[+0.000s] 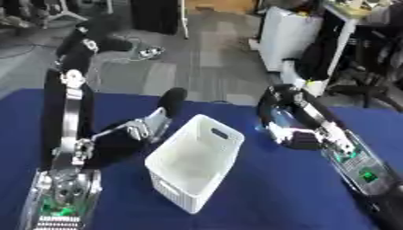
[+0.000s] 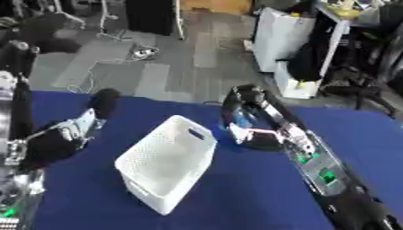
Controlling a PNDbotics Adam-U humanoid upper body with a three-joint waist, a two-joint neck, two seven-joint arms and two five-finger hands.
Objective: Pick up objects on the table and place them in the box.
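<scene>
A white perforated box (image 1: 195, 167) stands empty on the blue table, slightly left of centre. My right hand (image 2: 250, 134) is just right of the box's far corner, well above the cloth, its fingers curled round a small pale blue thing (image 2: 239, 120) that is mostly hidden. My left hand (image 1: 172, 101) is open, left of the box, above the table. Its silver thumb joint is close to the box's rim.
The blue cloth (image 1: 283, 193) covers the table. Its far edge runs behind both hands. My right forearm (image 1: 358, 168) lies across the right side of the table. Beyond the table are grey floor, cables, a white cabinet (image 1: 287, 36) and chairs.
</scene>
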